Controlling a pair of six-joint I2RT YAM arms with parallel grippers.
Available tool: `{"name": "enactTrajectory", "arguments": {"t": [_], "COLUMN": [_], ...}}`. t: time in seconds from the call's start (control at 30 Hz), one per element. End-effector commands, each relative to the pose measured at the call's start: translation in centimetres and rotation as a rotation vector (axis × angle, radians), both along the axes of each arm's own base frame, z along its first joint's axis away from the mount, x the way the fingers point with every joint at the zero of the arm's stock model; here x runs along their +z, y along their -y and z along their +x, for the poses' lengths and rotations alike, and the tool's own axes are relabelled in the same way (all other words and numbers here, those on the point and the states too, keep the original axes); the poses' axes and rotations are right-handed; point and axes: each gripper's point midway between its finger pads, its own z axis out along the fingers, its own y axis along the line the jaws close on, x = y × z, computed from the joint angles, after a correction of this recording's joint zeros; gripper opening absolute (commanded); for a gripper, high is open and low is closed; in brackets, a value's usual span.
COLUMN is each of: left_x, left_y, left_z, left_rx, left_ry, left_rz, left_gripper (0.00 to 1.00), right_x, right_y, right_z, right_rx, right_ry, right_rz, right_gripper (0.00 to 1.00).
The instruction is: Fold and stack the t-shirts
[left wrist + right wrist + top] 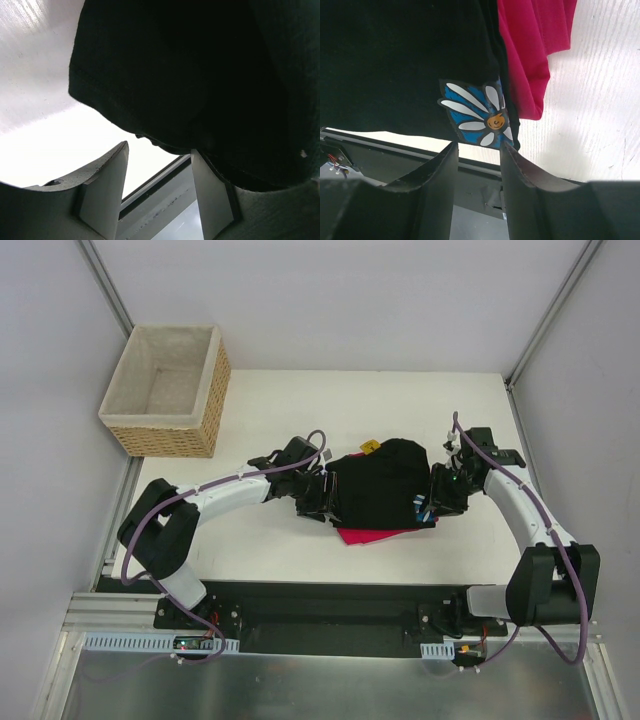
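Note:
The black t-shirt [385, 480] lies folded in the middle of the table, on top of the pinkish-red t-shirt [370, 535], whose edge sticks out at the near side. My left gripper [322, 495] is at the black shirt's left edge, open. In the left wrist view [157, 165] black cloth [200, 75] hangs over and touches the right fingertip, and the gap is empty. My right gripper [432, 502] is at the shirt's right edge, open. In the right wrist view [477, 147] the blue daisy print [477, 112] sits just past the fingertips, with the red shirt [530, 55] beside it.
A woven wicker basket [170, 390] with pale lining stands at the back left. A small yellow tag [371, 447] shows at the black shirt's far edge. The white table [280, 410] ends in a black rail at the near edge.

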Motion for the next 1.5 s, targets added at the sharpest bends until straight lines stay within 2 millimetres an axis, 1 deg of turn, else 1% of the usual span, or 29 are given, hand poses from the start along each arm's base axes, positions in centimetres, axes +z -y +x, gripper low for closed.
{"name": "enactTrajectory", "arguments": {"t": [0.0, 0.1, 0.2, 0.27, 0.3, 0.4, 0.5, 0.63, 0.8, 0.93, 1.0, 1.03, 1.07, 1.1, 1.13, 1.17, 1.2, 1.23, 1.27, 1.3, 1.33, 1.4, 1.47], "left_x": [0.3, 0.1, -0.1, -0.2, -0.1, -0.1, 0.1, 0.1, 0.1, 0.3, 0.5, 0.7, 0.5, 0.6, 0.7, 0.5, 0.3, 0.3, 0.2, 0.2, 0.1, 0.1, 0.2], "left_y": [0.6, 0.4, 0.3, 0.3, 0.3, 0.4, 0.6, 0.6, 0.5, 0.4, 0.3, 0.2, 0.0, -0.1, -0.1, -0.2, -0.3, -0.4, -0.3, -0.3, -0.3, -0.3, -0.5], "left_z": [0.8, 0.6, 0.5, 0.4, 0.5, 0.5, 0.6, 0.7, 0.7, 0.7, 0.6, 0.6, 0.7, 0.8, 0.7, 0.7, 0.7, 0.8, 0.7, 0.7, 0.8, 0.8, 1.1], "left_rx": [0.021, 0.018, 0.018, 0.017, 0.017, 0.015, 0.009, 0.010, 0.009, 0.010, 0.011, 0.012, 0.017, 0.020, 0.018, 0.019, 0.024, 0.025, 0.021, 0.022, 0.021, 0.017, 0.021], "left_ry": [0.023, 0.025, 0.021, 0.018, 0.020, 0.020, 0.020, 0.024, 0.026, 0.035, 0.040, 0.047, 0.050, 0.052, 0.053, 0.049, 0.045, 0.045, 0.044, 0.043, 0.040, 0.040, 0.045], "left_rz": [-0.022, -0.015, -0.010, -0.009, -0.011, -0.012, -0.020, -0.018, -0.018, -0.020, -0.017, -0.019, -0.010, -0.009, -0.011, -0.006, -0.002, -0.002, 0.000, -0.001, 0.002, 0.004, 0.005], "left_gripper": [0.51, 0.50, 0.50, 0.50, 0.49, 0.49, 0.48, 0.47, 0.47, 0.46, 0.45, 0.45, 0.44, 0.38, 0.34, 0.30, 0.22, 0.18, 0.15, 0.12, 0.06, 0.00, 0.00], "right_x": [0.2, 0.3, 0.7, 1.0, 1.1, 1.2, 0.6, -0.3, -2.0, -3.3, -3.6, -3.6, -3.3, -2.9, -2.2, -1.7, -1.1, -0.1, 0.3, 0.8, 1.7, 2.4, 3.2], "right_y": [-0.4, -0.4, -0.3, 0.0, 0.2, 1.4, 1.6, 1.2, 0.5, 0.2, -0.1, -0.3, -0.4, -0.5, -0.6, -0.6, -0.5, -0.5, -0.4, -0.4, -0.4, -0.5, -0.5], "right_z": [0.3, 0.3, 0.2, 0.1, 0.0, -0.4, -0.8, -0.7, -0.8, -0.4, -0.1, 0.0, 0.2, 0.3, 0.8, 1.0, 1.0, 1.6, 1.5, 1.6, 2.0, 2.0, 2.2], "right_rx": [0.000, 0.003, 0.002, 0.007, 0.007, -0.007, -0.005, -0.008, 0.007, 0.009, 0.015, 0.018, 0.023, 0.025, 0.030, 0.029, 0.031, 0.036, 0.036, 0.041, 0.041, 0.042, 0.040], "right_ry": [0.005, 0.002, 0.000, 0.001, 0.004, -0.005, -0.029, -0.038, -0.069, -0.084, -0.089, -0.090, -0.079, -0.074, -0.052, -0.041, -0.027, 0.001, -0.002, 0.007, 0.028, 0.039, 0.052], "right_rz": [0.026, 0.026, 0.018, 0.002, -0.010, -0.080, -0.092, -0.071, -0.036, -0.027, -0.016, -0.015, -0.013, -0.011, -0.009, -0.010, -0.014, -0.016, -0.021, -0.023, -0.021, -0.016, -0.016], "right_gripper": [0.38, 0.33, 0.33, 0.36, 0.43, 0.49, 0.49, 0.49, 0.48, 0.47, 0.44, 0.36, 0.30, 0.24, 0.13, 0.09, 0.06, 0.02, 0.01, 0.01, 0.01, 0.01, 0.01]}}
